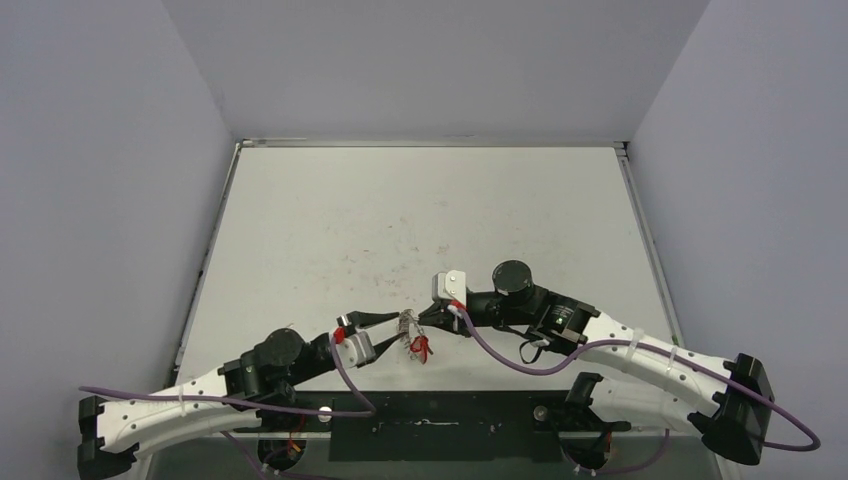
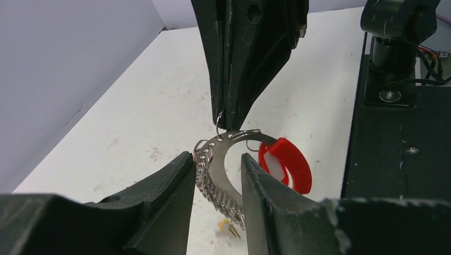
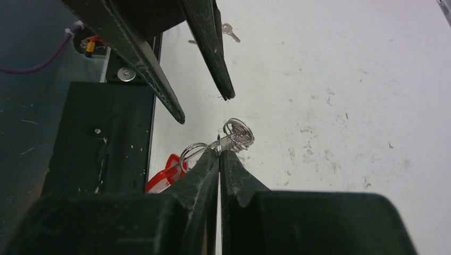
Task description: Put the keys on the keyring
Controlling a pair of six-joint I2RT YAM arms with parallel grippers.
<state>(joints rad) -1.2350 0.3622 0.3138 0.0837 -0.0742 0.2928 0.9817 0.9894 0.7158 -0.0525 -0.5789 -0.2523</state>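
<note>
We are pinching the thin silvery wire keyring [image 2: 231, 139] well above the white desk [image 1: 420, 220] with the right gripper [image 3: 219, 154], its jaws clamped together on the rim. The left gripper [image 2: 216, 158] is straddling it, jaws apart, seemingly not touching, so it should close squarely.

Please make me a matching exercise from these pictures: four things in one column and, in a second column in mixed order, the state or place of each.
Things:
1. left gripper
2. right gripper
3. red plastic piece
4. loose key

States or places:
a. lies on the table
b. shut on the keyring
c. jaws apart
d. sits on the keyring's rim

Pairs: 1-c, 2-b, 3-d, 4-a.
</note>
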